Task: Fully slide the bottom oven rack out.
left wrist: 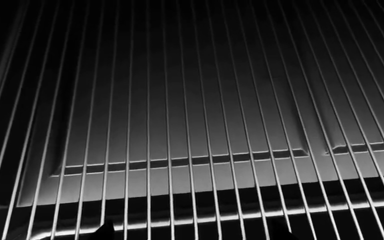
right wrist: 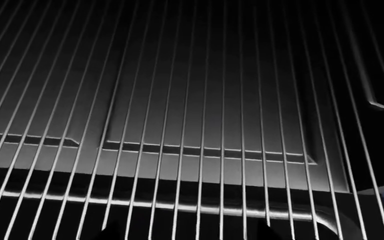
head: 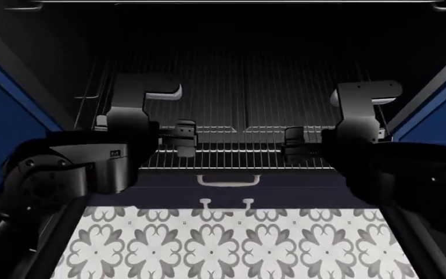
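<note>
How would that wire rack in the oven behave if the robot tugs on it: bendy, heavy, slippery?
The bottom oven rack is a grid of thin metal rods with cross bars, so it is probably stiff and fairly light. The smooth rods may be slippery. With the left gripper and right gripper spaced apart at its front edge, it should slide evenly.

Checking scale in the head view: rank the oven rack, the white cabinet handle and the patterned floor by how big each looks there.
1. Floor and rack: both span much of the view; arms hide parts, so no ranking.
2. Handle: far smallest.
</note>
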Robot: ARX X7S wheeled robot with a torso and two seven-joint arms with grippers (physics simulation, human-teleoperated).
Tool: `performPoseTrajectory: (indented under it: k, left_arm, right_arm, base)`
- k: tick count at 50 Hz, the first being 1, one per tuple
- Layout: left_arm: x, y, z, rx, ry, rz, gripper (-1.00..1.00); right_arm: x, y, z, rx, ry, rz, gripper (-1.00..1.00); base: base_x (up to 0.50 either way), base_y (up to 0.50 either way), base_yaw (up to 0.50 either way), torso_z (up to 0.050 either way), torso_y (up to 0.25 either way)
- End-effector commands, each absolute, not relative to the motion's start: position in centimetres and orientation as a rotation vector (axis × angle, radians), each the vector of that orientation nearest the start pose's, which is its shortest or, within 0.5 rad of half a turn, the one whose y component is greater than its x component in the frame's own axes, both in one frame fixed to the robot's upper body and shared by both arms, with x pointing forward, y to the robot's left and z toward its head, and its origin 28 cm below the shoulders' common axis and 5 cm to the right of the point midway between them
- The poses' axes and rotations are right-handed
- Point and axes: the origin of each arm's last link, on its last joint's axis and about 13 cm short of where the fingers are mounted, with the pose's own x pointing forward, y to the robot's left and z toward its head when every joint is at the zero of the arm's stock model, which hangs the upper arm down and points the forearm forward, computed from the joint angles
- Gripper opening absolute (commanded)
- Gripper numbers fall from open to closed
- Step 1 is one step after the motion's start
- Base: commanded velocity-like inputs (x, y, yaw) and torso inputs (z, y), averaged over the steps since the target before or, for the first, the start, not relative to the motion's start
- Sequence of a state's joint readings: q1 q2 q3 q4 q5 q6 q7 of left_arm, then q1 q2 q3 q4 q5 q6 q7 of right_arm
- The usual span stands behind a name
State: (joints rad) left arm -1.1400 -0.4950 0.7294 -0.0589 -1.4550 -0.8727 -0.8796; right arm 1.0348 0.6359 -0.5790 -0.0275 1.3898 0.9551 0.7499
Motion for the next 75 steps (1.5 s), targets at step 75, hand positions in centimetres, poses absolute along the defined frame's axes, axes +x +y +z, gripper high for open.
performPoseTrajectory:
  k: [75]
  left_arm:
    - [18.0, 25.5, 13.1, 0.050, 1.057, -0.020, 1.00]
  right_arm:
    - [12.4, -17.3, 12.7, 0.093, 0.958, 0.038, 1.00]
  base:
    - [0.00, 0.00, 0.00, 0.000, -0.014]
